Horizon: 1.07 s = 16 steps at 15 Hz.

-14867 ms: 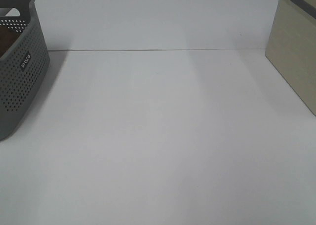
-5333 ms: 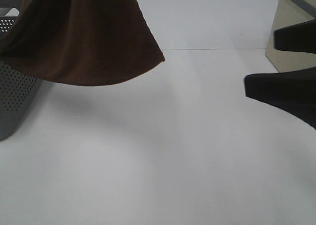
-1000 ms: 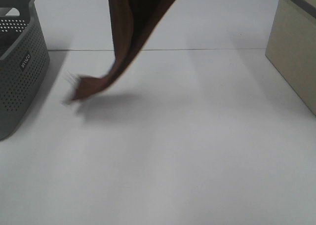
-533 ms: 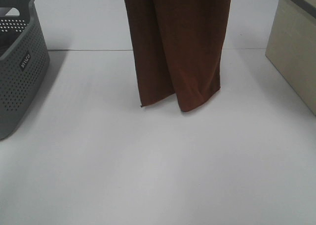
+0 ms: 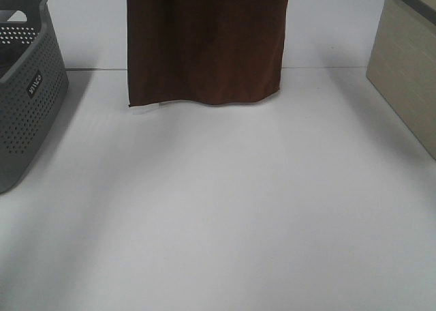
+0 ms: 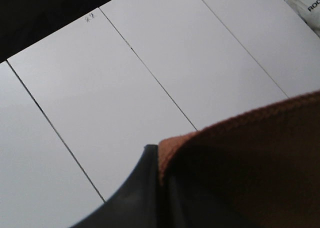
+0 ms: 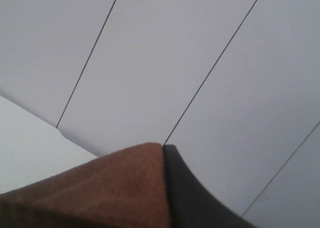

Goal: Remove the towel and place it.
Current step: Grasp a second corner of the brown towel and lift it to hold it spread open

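1. Exterior high view: the towel (image 5: 204,41) now hangs as one broad, flat sheet from the top of the frame. Its lower hem runs nearly level, over the back part of the white surface (image 5: 218,222). Half a second ago it hung narrower and lower, gathered in long folds, and a second ago it was a swinging twisted strand. So it has been pulled wide and raised. The white tag (image 5: 145,107) shows at the hem's corner nearest the grey basket (image 5: 30,93). The towel is well apart from that basket and from the beige box (image 5: 409,72). I cannot tell whether the hem brushes the surface. Neither claw appears in this view.

2. Left wrist view: the left claw (image 6: 156,168) is clamped on the towel's upper edge. One dark finger lies tight against the brown terry, with no gap visible. Beyond it I see pale panels with thin seams, a black area at the top left, and a white bag with dark lettering and a blue patch at the top right.

3. Right wrist view: the right claw (image 7: 167,163) is likewise closed on an edge of the towel, its dark finger pressed along the cloth. The pile bulges just beside the pinch.

4. My reading: removal from the basket is done, and the spread I wanted for placing is achieved. What remains is to bring the sheet down onto the open surface and let go. The hem should meet the surface first, so the cloth lays out flat instead of bunching.
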Each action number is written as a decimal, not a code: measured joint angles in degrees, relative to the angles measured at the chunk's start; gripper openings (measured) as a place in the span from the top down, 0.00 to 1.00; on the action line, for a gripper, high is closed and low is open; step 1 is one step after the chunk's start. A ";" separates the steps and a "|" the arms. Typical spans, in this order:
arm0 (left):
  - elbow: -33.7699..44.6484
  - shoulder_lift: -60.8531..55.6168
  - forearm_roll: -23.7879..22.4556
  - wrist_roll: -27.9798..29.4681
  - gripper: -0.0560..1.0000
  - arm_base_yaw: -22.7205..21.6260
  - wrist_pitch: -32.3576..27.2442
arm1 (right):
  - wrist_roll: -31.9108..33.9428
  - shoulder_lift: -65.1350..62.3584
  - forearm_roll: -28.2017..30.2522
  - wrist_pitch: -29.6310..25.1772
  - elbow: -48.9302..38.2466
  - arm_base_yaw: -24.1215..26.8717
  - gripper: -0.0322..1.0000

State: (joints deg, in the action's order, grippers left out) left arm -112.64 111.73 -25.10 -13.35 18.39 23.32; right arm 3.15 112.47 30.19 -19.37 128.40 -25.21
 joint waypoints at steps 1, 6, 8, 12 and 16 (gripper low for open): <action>-0.29 0.80 0.34 0.00 0.95 -0.46 1.55 | 0.69 0.74 0.00 1.09 0.34 0.46 0.96; -24.75 19.77 4.47 0.69 0.95 -4.41 2.69 | 3.09 8.82 -0.06 9.17 5.33 1.83 0.96; -34.66 26.18 4.47 0.92 0.95 -4.53 1.55 | 3.09 10.14 -0.17 10.14 6.19 3.21 0.96; -43.09 30.31 4.47 0.92 0.95 -4.53 1.03 | 3.09 10.31 -1.43 10.94 6.30 5.04 0.96; -43.54 30.31 4.41 0.97 0.95 -4.53 0.86 | 3.09 10.31 -1.49 11.06 6.47 5.04 0.96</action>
State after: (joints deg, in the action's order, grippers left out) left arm -156.19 142.04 -20.68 -12.38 13.87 24.18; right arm 6.25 122.78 28.71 -8.31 134.87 -20.17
